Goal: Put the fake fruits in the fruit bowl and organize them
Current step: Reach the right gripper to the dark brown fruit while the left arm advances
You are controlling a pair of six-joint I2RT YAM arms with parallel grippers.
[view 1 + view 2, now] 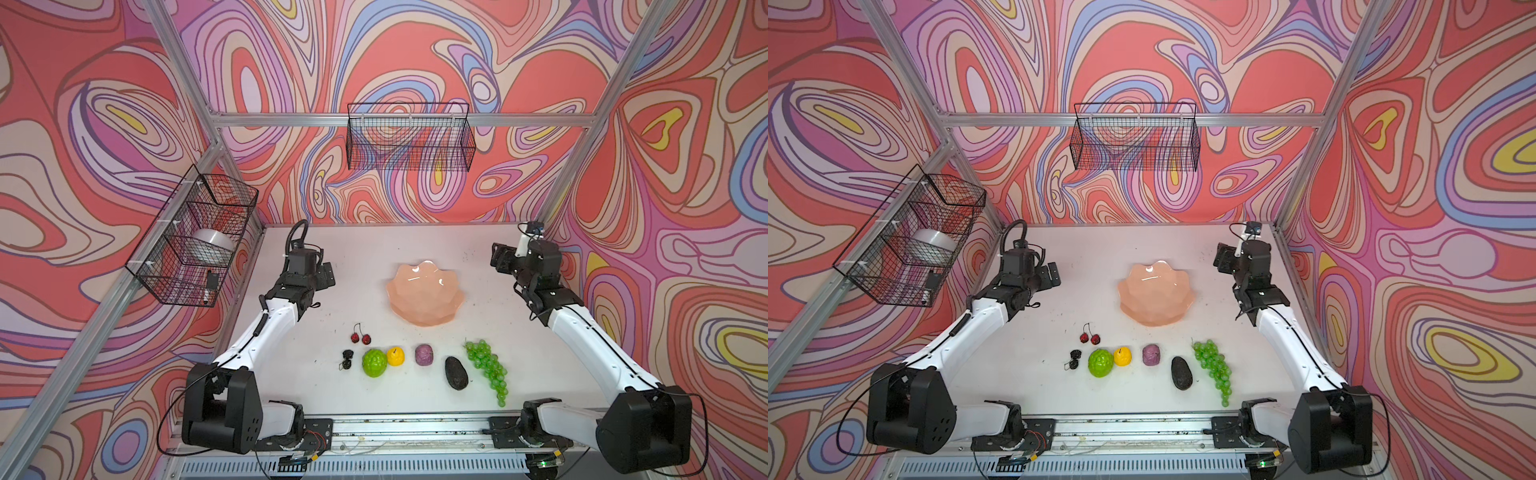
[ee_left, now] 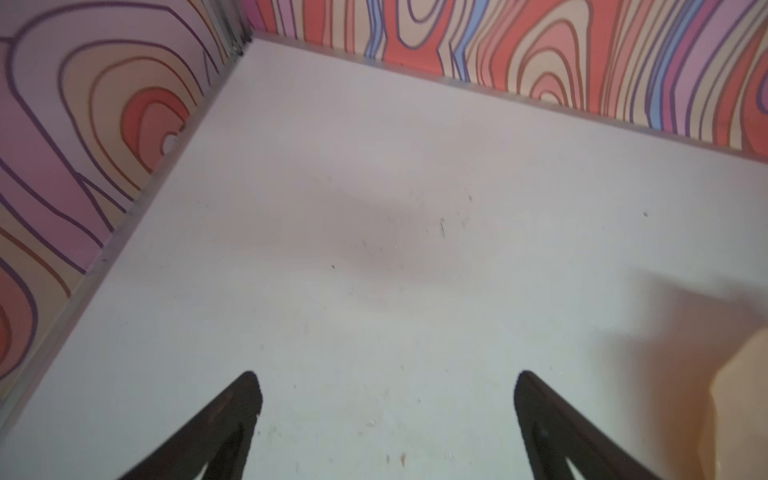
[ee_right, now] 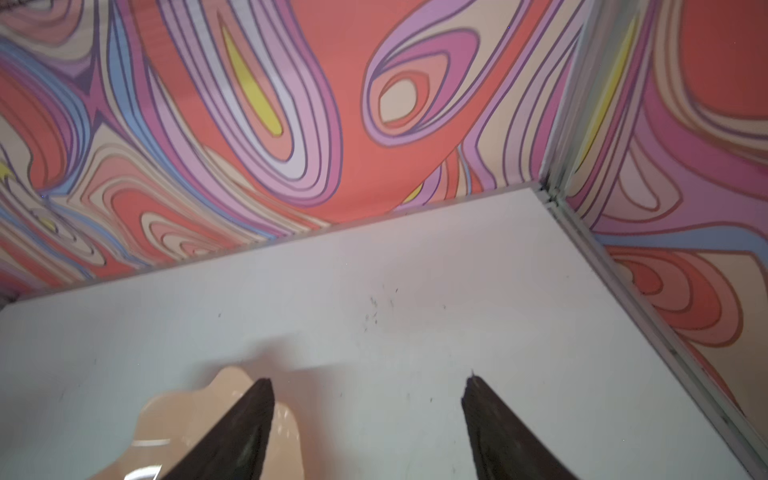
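Observation:
The peach-pink fruit bowl [image 1: 424,291] [image 1: 1156,295] sits mid-table with nothing in it. In front of it the fake fruits lie in a row: red cherry pair [image 1: 360,337], black berries [image 1: 347,359], lime-green ball [image 1: 374,363], yellow fruit [image 1: 395,356], purple ball [image 1: 424,354], dark avocado [image 1: 456,372] and green grapes [image 1: 488,368]. My left gripper [image 1: 326,275] [image 2: 386,376] hovers left of the bowl, open and empty over bare table. Right of the bowl my right gripper [image 1: 500,257] [image 3: 369,380] is also open and empty, with the bowl's rim [image 3: 199,415] beside one finger.
A wire basket [image 1: 195,237] on the left wall holds a silver metal bowl [image 1: 212,245]. Another wire basket [image 1: 409,137] hangs on the back wall. A metal rail [image 1: 407,432] runs along the table's front edge between the arm bases.

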